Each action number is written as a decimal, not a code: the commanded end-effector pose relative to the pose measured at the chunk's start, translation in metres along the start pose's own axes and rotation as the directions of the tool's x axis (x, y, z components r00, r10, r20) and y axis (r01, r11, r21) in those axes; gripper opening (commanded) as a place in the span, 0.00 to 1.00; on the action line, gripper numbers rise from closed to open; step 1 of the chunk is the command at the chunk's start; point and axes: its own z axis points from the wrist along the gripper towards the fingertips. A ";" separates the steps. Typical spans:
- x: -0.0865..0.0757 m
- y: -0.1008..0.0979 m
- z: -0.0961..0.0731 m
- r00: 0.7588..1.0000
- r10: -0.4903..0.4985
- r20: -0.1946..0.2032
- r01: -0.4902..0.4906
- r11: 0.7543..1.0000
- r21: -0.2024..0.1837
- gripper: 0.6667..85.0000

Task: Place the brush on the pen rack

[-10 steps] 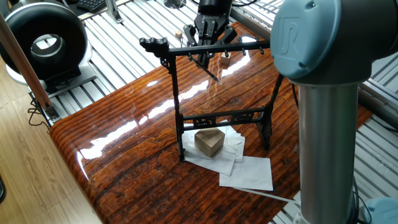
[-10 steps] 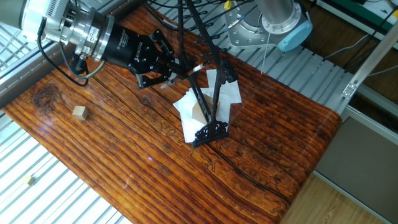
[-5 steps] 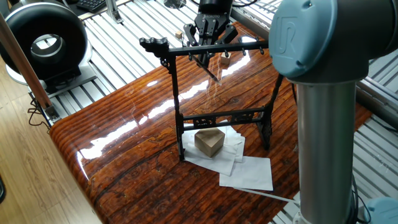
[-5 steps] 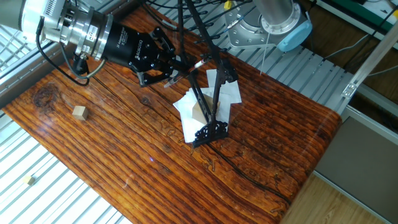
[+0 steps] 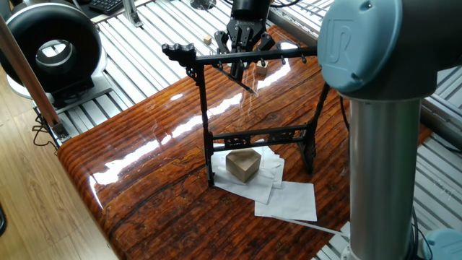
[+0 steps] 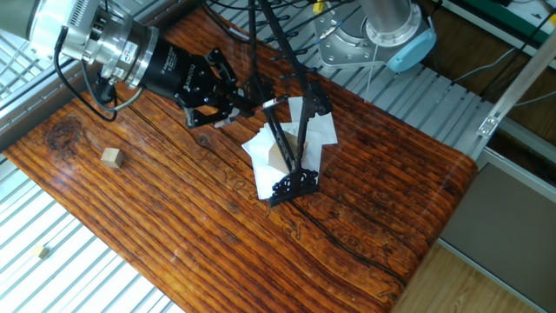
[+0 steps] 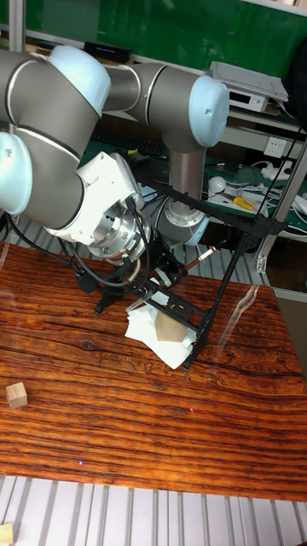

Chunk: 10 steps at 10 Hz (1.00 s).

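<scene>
In one fixed view we see, at far left, a black round device (image 5: 50,47) off the desk (image 5: 144,166); toward the centre stands the pen rack (image 5: 249,115) over white paper sheets (image 5: 285,195), a tan block (image 5: 243,165) between its feet; behind the top crossbar the gripper (image 5: 243,59) pinches the brush (image 5: 245,81), which slants down just under the bar; the grey arm column (image 5: 382,144) fills the near right.
</scene>
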 end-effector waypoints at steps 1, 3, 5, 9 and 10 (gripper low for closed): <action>-0.004 0.002 -0.001 1.000 -0.007 0.012 0.007 1.000 -0.005 0.00; -0.005 0.007 -0.002 1.000 -0.006 0.019 0.007 1.000 -0.025 0.00; -0.006 0.012 -0.002 1.000 -0.008 0.025 0.009 0.999 -0.040 0.00; -0.007 0.014 -0.003 0.999 -0.008 0.035 0.010 0.999 -0.050 0.00; -0.006 0.012 -0.003 0.999 -0.011 0.037 0.013 0.999 -0.052 0.00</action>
